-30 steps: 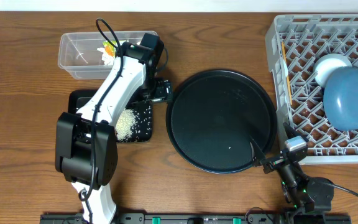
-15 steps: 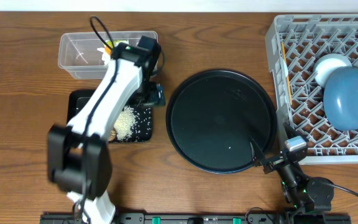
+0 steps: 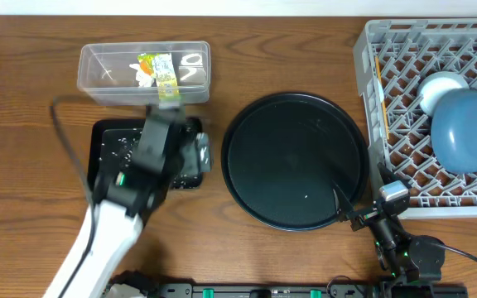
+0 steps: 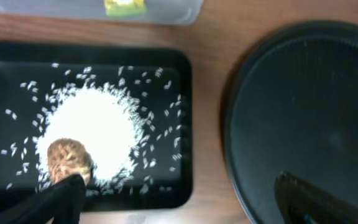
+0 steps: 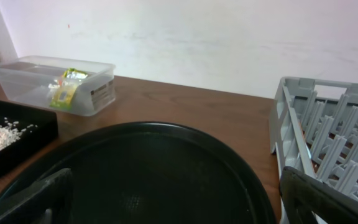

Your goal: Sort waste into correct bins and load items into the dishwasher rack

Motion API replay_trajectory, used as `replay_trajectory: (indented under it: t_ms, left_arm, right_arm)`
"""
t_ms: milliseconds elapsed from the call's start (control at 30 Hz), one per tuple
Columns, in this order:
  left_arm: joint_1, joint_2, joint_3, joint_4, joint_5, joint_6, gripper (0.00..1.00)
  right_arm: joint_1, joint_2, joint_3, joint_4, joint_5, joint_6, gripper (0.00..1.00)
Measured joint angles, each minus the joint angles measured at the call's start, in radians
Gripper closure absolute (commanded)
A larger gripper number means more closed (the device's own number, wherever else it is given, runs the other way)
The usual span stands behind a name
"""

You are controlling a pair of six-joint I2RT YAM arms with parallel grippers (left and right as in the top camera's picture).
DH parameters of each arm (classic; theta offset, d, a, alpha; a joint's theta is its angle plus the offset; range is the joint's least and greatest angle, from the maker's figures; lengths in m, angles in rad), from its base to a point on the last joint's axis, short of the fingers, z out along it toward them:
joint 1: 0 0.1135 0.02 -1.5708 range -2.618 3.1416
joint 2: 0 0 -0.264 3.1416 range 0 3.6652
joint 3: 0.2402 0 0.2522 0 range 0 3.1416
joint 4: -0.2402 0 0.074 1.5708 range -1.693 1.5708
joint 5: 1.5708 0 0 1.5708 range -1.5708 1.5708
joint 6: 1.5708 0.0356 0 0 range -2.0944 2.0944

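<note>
The left gripper [image 4: 180, 198] is spread wide and holds nothing. From above, its blurry arm hides much of the shallow black rectangular tray [image 3: 106, 134]. Up close, white rice grains [image 4: 101, 127] lie heaped there, a small brown food lump [image 4: 67, 158] touching them. The green-yellow-orange printed wrapper [image 3: 157, 66] and crumpled white tissue [image 3: 143, 78] sit in the clear plastic rectangular tub [image 3: 94, 79]. The right gripper [image 5: 182, 200] is wide and empty too, over the rim of the large round black tray [image 3: 296, 161]. In the grey plastic crate [image 3: 404, 124], cut off at the right, a large dark blue plate [image 3: 466, 128] hides part of a white bowl [image 3: 440, 84].
</note>
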Motion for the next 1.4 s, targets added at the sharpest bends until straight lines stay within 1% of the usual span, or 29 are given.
replay_trajectory:
  t_ms: [100, 167, 267, 367, 500, 633, 800, 867, 1000, 1267, 1400]
  left_arm:
    - [0.010, -0.173, -0.119, 0.005, -0.009, 0.004, 0.02]
    - [0.015, -0.325, -0.176, -0.002, -0.014, 0.005, 0.02]
    - [0.017, -0.504, -0.196, -0.013, -0.028, 0.009, 0.02]
    - [0.017, -0.626, -0.200, -0.011, -0.050, 0.031, 0.02]
    - [0.030, -0.712, -0.258, -0.004, -0.068, 0.054, 0.02]
    - [0.098, -0.787, -0.368, 0.038, -0.075, 0.061, 0.02]
    - [0.190, -0.882, -0.510, 0.200, -0.073, 0.068, 0.02]
    - [0.229, -0.931, -0.571, 0.274, -0.060, 0.071, 0.02]
    - [0.295, -1.020, -0.666, 0.370, -0.010, 0.075, 0.02]
    - [0.367, -1.040, -0.790, 0.578, 0.065, 0.075, 0.02]
    - [0.397, -1.040, -0.826, 0.626, 0.073, 0.075, 0.02]
  right_arm:
    - [0.000, 0.000, 0.000, 0.000, 0.000, 0.000, 0.01]
    - [0.000, 0.000, 0.000, 0.000, 0.000, 0.000, 0.01]
    - [0.000, 0.000, 0.000, 0.000, 0.000, -0.003, 0.01]
    - [0.000, 0.000, 0.000, 0.000, 0.000, -0.003, 0.01]
    - [0.000, 0.000, 0.000, 0.000, 0.000, -0.003, 0.01]
    - [0.000, 0.000, 0.000, 0.000, 0.000, -0.003, 0.01]
    - [0.000, 0.000, 0.000, 0.000, 0.000, -0.003, 0.01]
    - [0.000, 0.000, 0.000, 0.000, 0.000, -0.003, 0.01]
    - [0.000, 0.000, 0.000, 0.000, 0.000, -0.003, 0.01]
    - [0.000, 0.000, 0.000, 0.000, 0.000, -0.003, 0.01]
    - [0.000, 0.000, 0.000, 0.000, 0.000, -0.003, 0.01]
